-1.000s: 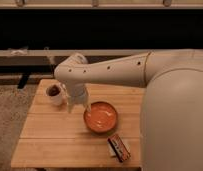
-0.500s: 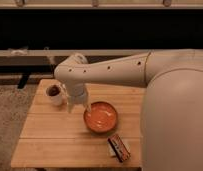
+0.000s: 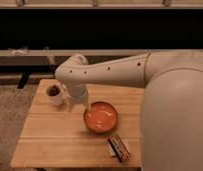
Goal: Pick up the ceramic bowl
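Orange-red ceramic bowl [image 3: 101,117] unmoved; end effector [image 3: 79,104] still hovers beside its rim.

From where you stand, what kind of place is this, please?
Probably an indoor break or office area, not certain: a wooden table bearing a ceramic bowl and a white cup, with carpet beside it. The gripper hangs over the table between cup and bowl.

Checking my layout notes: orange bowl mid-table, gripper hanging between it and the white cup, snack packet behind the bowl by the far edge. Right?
Not quite: the camera view shows the snack packet in front of the ceramic bowl, by the near edge of the table. The gripper does hang between bowl and white cup.
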You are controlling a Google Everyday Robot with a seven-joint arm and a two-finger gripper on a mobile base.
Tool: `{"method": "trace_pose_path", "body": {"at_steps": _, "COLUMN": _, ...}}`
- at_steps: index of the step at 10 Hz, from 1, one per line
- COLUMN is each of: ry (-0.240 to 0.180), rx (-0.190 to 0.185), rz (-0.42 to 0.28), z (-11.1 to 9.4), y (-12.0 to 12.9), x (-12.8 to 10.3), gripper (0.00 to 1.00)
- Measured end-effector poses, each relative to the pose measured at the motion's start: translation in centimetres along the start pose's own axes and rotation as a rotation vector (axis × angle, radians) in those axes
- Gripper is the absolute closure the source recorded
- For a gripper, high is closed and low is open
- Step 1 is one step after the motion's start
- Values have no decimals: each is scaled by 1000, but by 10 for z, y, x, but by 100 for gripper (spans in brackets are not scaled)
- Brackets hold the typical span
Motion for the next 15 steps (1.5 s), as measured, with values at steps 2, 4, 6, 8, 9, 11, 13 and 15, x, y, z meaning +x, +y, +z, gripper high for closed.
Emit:
{"method": "trace_pose_path", "body": {"at_steps": 2, "ry": -9, "rx": -4, "rz": -9, "z": 25, "y": -5, "x": -9, "gripper": 35}}
{"method": "trace_pose_path", "body": {"at_steps": 4, "ry": -1, "rx": 0, "rz": -8, "z": 51, "y": -10, "x": -14, "gripper": 35}}
{"method": "trace_pose_path", "body": {"at_steps": 6, "ry": 17, "rx": 3, "rz": 6, "z": 68, "y": -14, "x": -14, "gripper": 35}}
{"method": "trace_pose_path", "body": {"at_steps": 8, "ry": 44, "rx": 9, "rz": 24, "z": 85, "y": -19, "x": -12, "gripper": 35}}
{"method": "trace_pose_path", "body": {"at_steps": 9, "ry": 56, "rx": 12, "rz": 28, "z": 92, "y": -19, "x": -11, "gripper": 35}}
{"method": "trace_pose_path", "body": {"at_steps": 11, "ry": 80, "rx": 19, "rz": 29, "z": 103, "y": -17, "x": -8, "gripper": 35}}
{"method": "trace_pose_path", "body": {"at_steps": 13, "ry": 104, "rx": 31, "rz": 38, "z": 113, "y": -20, "x": -6, "gripper": 35}}
{"method": "trace_pose_path", "body": {"at_steps": 15, "ry": 127, "rx": 46, "rz": 48, "z": 119, "y": -21, "x": -5, "gripper": 47}}
